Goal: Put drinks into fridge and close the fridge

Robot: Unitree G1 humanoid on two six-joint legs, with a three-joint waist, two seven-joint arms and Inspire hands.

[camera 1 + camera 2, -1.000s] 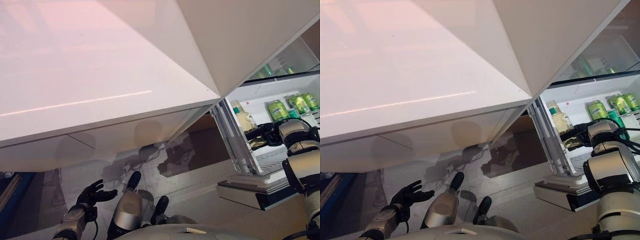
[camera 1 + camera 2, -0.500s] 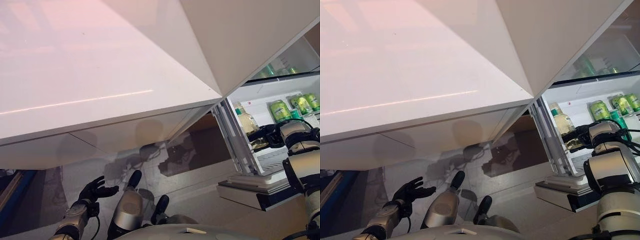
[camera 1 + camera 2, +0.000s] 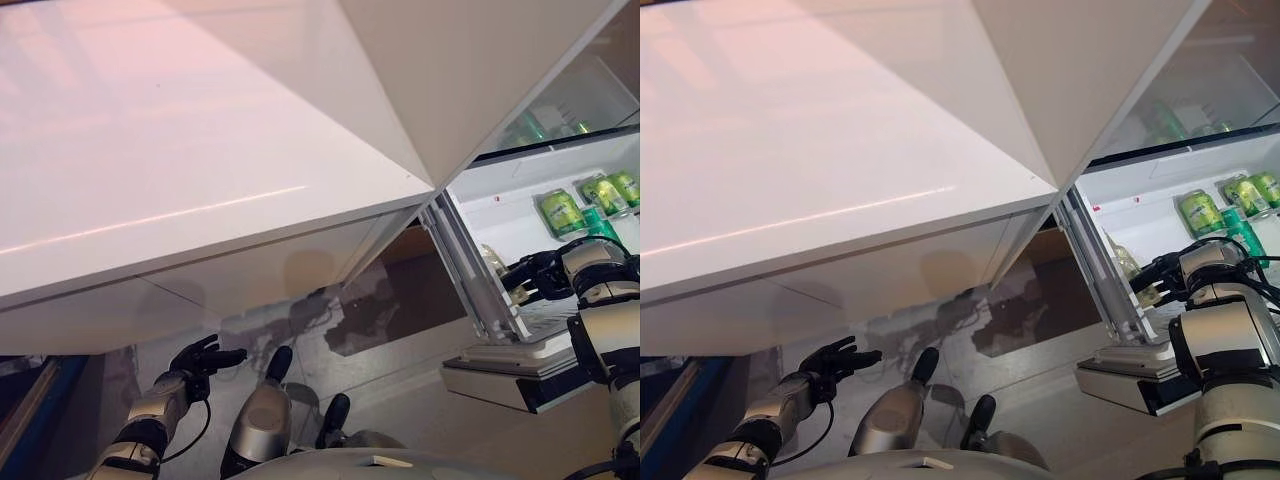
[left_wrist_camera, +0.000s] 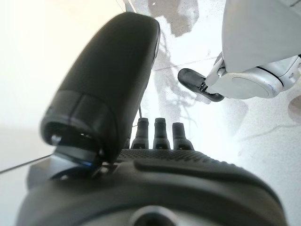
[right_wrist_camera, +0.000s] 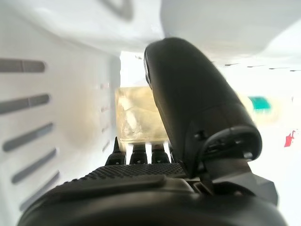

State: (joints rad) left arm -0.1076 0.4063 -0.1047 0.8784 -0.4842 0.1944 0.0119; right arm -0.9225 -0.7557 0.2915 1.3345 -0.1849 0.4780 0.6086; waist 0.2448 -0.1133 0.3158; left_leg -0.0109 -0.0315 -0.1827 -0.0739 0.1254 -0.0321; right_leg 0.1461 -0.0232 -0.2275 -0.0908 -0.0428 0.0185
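Bottle (image 3: 492, 262) is inside the open fridge (image 3: 520, 205), low at its door-side edge, my right hand (image 3: 537, 277) opening round it. Green cans (image 3: 560, 212) lie further in, in the drawer. Left hand (image 3: 836, 358) hangs low over the floor (image 3: 1040, 385), fingers spread, empty. Left wrist view: fingers (image 4: 160, 134) straight, nothing held. Right wrist view: pale yellowish bottle (image 5: 138, 113) against the fingers, thumb (image 5: 188, 99) across it.
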